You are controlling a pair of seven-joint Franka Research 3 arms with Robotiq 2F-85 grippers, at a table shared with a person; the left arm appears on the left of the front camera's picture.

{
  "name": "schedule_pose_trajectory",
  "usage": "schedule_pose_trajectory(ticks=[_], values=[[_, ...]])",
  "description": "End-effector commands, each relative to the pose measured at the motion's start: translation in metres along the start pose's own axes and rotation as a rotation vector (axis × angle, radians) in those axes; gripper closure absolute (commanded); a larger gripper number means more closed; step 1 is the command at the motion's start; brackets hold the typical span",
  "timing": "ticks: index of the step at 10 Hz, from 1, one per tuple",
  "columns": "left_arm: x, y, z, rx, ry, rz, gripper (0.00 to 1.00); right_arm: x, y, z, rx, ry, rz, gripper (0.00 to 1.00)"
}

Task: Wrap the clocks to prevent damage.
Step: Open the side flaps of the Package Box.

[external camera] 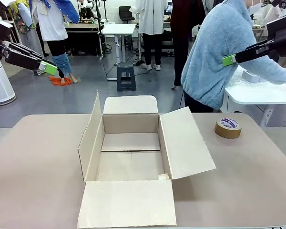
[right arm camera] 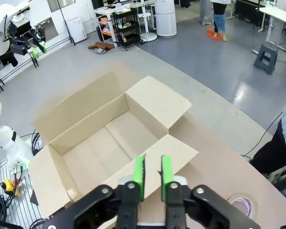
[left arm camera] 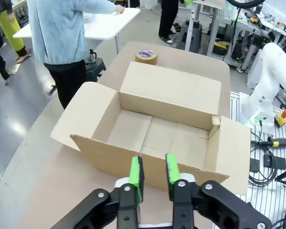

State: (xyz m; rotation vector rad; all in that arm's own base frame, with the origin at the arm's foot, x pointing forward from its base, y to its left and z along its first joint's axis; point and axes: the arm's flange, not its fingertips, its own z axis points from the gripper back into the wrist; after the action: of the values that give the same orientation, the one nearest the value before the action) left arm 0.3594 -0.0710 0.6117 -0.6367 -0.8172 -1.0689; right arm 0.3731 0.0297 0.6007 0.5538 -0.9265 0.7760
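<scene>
Presently left gripper [left arm camera: 153, 174] and right gripper [right arm camera: 152, 174] hang high either side of the box [external camera: 131, 123], jaws nearly together, empty; widen them before reaching inside, where perhaps a scrap [external camera: 162, 177] lies.

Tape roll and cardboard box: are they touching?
Apart. Front view shows bare tabletop between the tape roll and the cardboard box's right flap.

Small pale scrap [external camera: 162, 177] in near-right corner of box [external camera: 131, 123]: too small to identify. Tape roll [external camera: 228, 128], right of box: label print unreadable. Person [external camera: 214, 62] beyond box: upper part cut by top edge.
</scene>
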Motion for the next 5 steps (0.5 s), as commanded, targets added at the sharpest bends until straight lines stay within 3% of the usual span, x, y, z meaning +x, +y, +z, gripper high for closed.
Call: schedule_pose_trajectory(ticks=[1, 5], values=[[0.0022, 0.0037, 0.0016, -0.01, 0.007, -0.014, 1.0, -0.0035, 0.0008, -0.0031, 0.016, -0.015, -0.002, 1.0], [0.0029, 0.0039, 0.0009, -0.012, 0.01, -0.013, 1.0, -0.0038, 0.001, -0.0088, -0.015, 0.01, -0.008, 1.0]])
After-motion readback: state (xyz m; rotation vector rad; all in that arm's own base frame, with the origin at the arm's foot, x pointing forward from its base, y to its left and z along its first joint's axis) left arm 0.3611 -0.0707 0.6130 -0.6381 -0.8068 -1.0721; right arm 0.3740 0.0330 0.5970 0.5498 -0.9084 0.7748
